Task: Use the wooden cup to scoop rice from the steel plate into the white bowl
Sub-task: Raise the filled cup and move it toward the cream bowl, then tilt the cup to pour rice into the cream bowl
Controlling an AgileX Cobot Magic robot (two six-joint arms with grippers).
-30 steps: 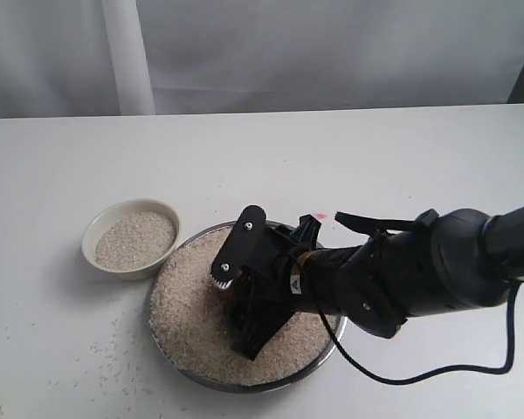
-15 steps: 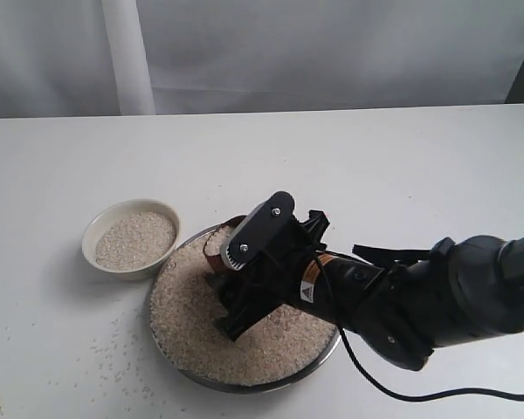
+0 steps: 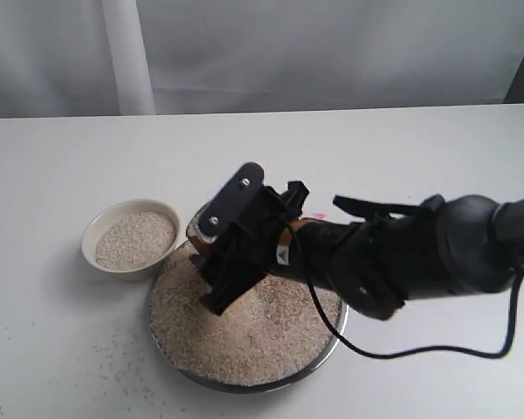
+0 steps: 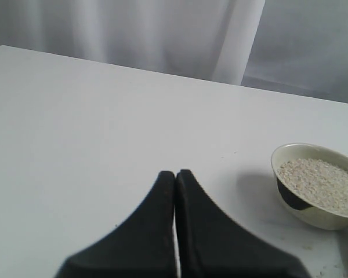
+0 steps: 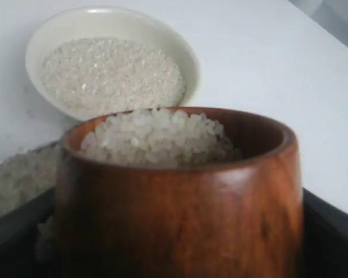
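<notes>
The steel plate (image 3: 333,340) lies at the front middle, heaped with rice (image 3: 262,340). My right gripper (image 3: 220,251) is shut on the wooden cup (image 3: 196,230) and holds it in the air over the plate's edge nearest the white bowl (image 3: 91,245). In the right wrist view the wooden cup (image 5: 180,208) stands upright, filled to the brim with rice (image 5: 156,136), and beyond it sits the white bowl (image 5: 188,55), partly filled with rice (image 5: 110,75). My left gripper (image 4: 175,174) is shut on nothing, over bare table beside the white bowl (image 4: 276,161).
Loose grains (image 3: 113,349) are scattered on the white table in front of the bowl and left of the plate. A black cable (image 3: 437,353) hangs in a loop below the right arm. A grey curtain hangs behind the table.
The right gripper has come up out of the rice with the cup, now full, and has moved up and left toward the bowl.
</notes>
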